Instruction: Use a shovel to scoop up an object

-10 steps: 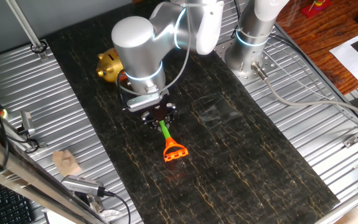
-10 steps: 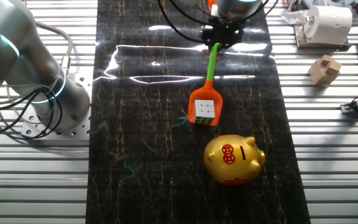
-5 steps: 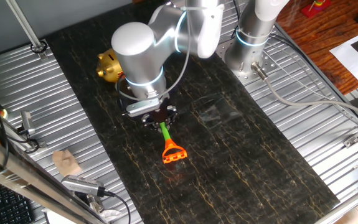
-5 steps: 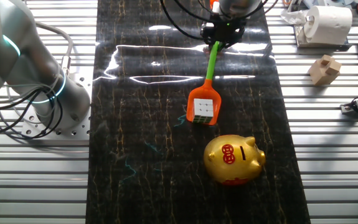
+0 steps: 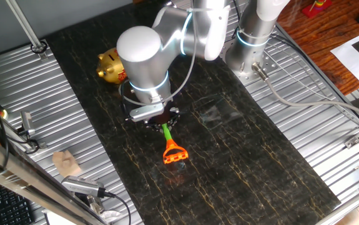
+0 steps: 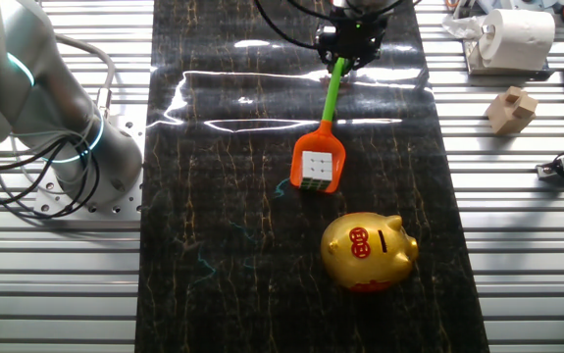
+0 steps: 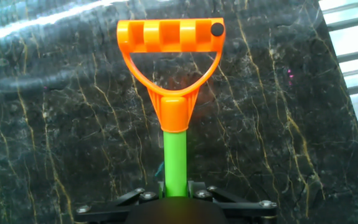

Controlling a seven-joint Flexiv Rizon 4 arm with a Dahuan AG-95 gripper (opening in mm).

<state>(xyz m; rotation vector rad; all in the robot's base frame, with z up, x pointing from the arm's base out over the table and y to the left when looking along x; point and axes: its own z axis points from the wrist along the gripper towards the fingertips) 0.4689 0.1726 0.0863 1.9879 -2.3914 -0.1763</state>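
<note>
1. We see the cube (image 6: 318, 168) sitting on the orange blade of the shovel (image 6: 329, 106), blade low over the dark table (image 6: 213, 245), just short of the gold piggy bank (image 6: 368, 251).
2. Step in hand, as we judge it: carry or lift the loaded blade. To do it well, we would keep the blade level or tipped slightly back, move slowly, and avoid any twist about the shaft; the cube fills most of the blade and has little rim to stop it sliding.
3. We would also steer clear of the piggy bank, which is near the blade's front edge.
4. The tool (image 5: 161, 120) grips the green shaft well up from the blade; in the hand view the shaft passes between the fingers and the loop handle (image 7: 170, 38) sticks out beyond them.
5. Fingers look closed narrowly on the shaft, nothing else held. We cannot tell whether the blade touches the table.
</note>
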